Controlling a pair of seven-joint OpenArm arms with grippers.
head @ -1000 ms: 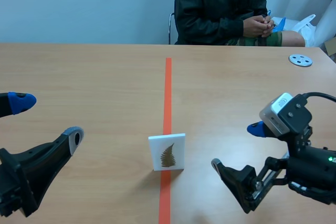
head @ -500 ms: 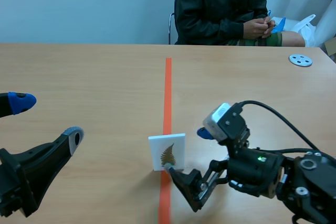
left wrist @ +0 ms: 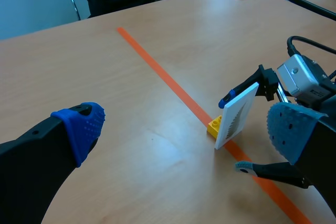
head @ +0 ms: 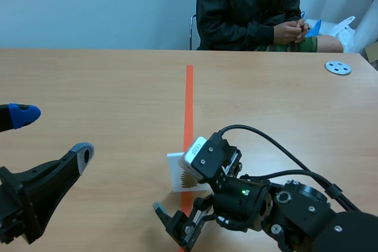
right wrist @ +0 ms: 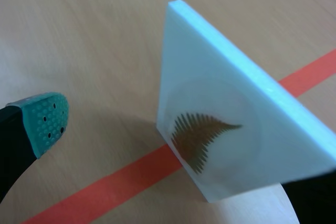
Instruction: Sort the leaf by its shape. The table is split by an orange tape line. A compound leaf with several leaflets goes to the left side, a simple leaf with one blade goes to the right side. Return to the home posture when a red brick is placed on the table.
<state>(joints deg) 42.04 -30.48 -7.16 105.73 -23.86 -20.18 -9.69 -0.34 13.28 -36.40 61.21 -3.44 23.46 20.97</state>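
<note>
The right tool [left wrist: 234, 132] has swung in from 3 o'clock and straddles the leaf card [right wrist: 220, 103], fingers spread. The card (a many-leaflet frond) stands on the tape line [head: 189, 98]; gripping and carrying it toward 9 o'clock remain.

The right arm [head: 277, 208] crowds the leaf card [head: 175, 172] from the right; the worktop [head: 118, 140] to its left allows passage.
</note>
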